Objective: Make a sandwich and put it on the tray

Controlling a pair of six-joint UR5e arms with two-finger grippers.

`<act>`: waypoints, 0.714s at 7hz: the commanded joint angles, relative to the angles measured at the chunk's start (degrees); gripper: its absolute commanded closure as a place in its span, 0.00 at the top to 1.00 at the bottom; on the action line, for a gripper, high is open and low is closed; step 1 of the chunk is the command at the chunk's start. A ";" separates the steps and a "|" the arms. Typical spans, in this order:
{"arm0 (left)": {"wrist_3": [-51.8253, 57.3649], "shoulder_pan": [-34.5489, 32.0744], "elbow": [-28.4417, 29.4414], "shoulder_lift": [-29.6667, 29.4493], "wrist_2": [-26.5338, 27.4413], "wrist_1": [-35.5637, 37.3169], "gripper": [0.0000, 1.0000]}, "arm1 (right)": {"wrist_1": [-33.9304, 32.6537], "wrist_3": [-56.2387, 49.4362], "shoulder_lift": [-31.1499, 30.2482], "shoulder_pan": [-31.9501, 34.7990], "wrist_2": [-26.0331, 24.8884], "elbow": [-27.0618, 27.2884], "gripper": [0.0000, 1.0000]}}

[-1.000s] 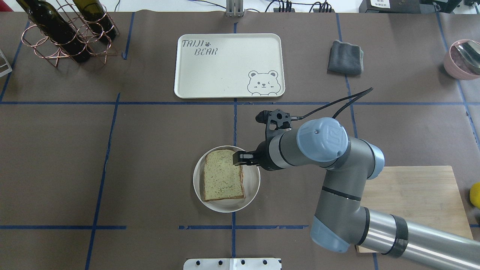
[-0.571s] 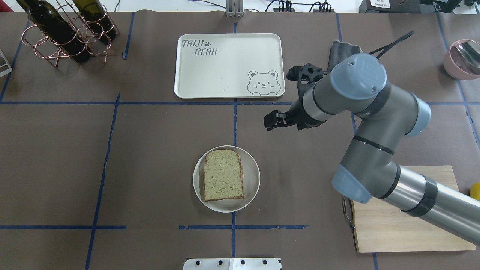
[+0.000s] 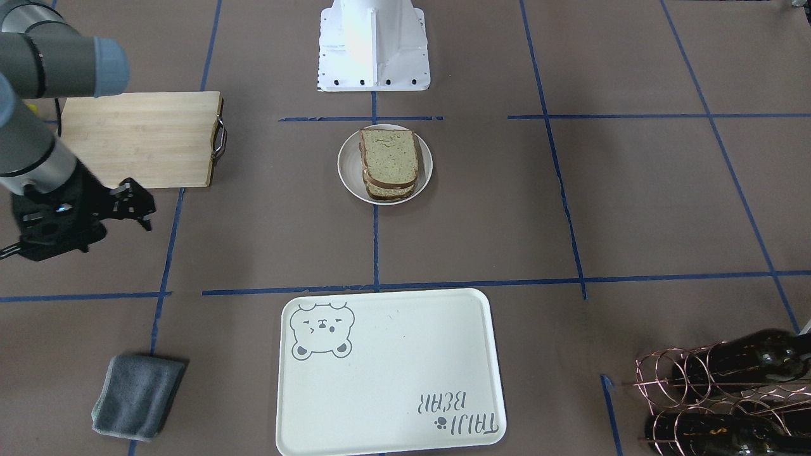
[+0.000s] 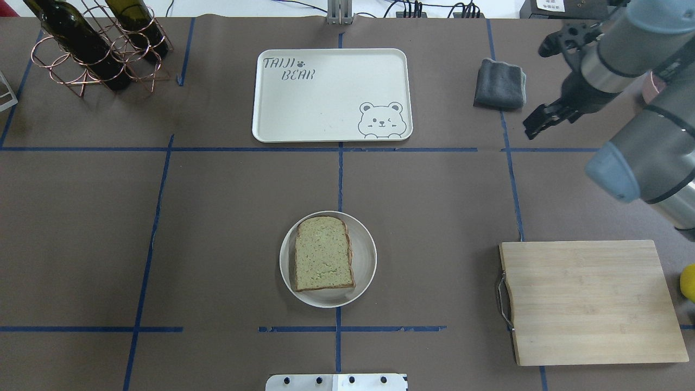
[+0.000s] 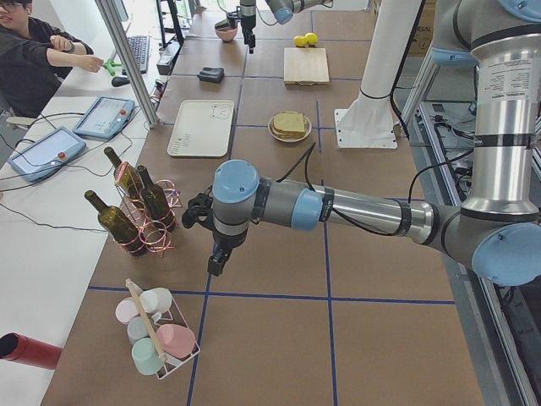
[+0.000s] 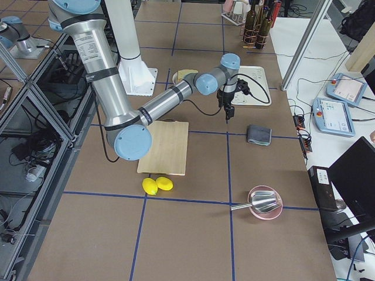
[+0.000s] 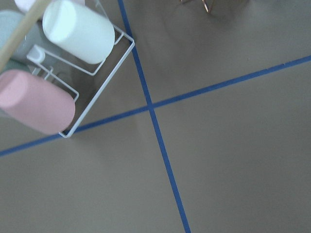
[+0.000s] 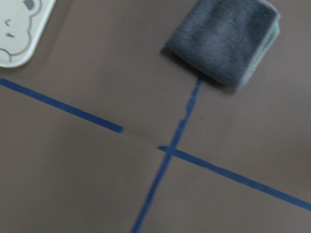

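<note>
The sandwich (image 4: pixel 323 253), two speckled bread slices with brown crusts stacked one on the other, lies on a small round white plate (image 4: pixel 365 271) at the table's near middle; it also shows in the front-facing view (image 3: pixel 389 158). The egg is hidden. The cream bear tray (image 4: pixel 326 103) lies beyond it with nothing on it. My right gripper (image 4: pixel 535 126) hangs open and empty at the far right, beside a grey cloth (image 4: pixel 499 84). My left gripper (image 5: pixel 217 260) shows only in the exterior left view, far off at the table's left end; I cannot tell its state.
A wooden cutting board (image 4: pixel 589 301) with a metal handle lies at the near right, a yellow object (image 4: pixel 688 282) past it. A copper rack with wine bottles (image 4: pixel 98 46) stands at the far left. A wire rack of cups (image 5: pixel 156 334) stands near the left gripper.
My right gripper has left the plate's right edge and swung up and away to the far right near the grey cloth. The sandwich has not moved.
</note>
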 commanded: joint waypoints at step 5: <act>-34.77 18.45 -0.33 -2.75 -7.89 -29.79 1.00 | -2.22 -29.40 -19.28 28.13 10.52 -5.45 1.00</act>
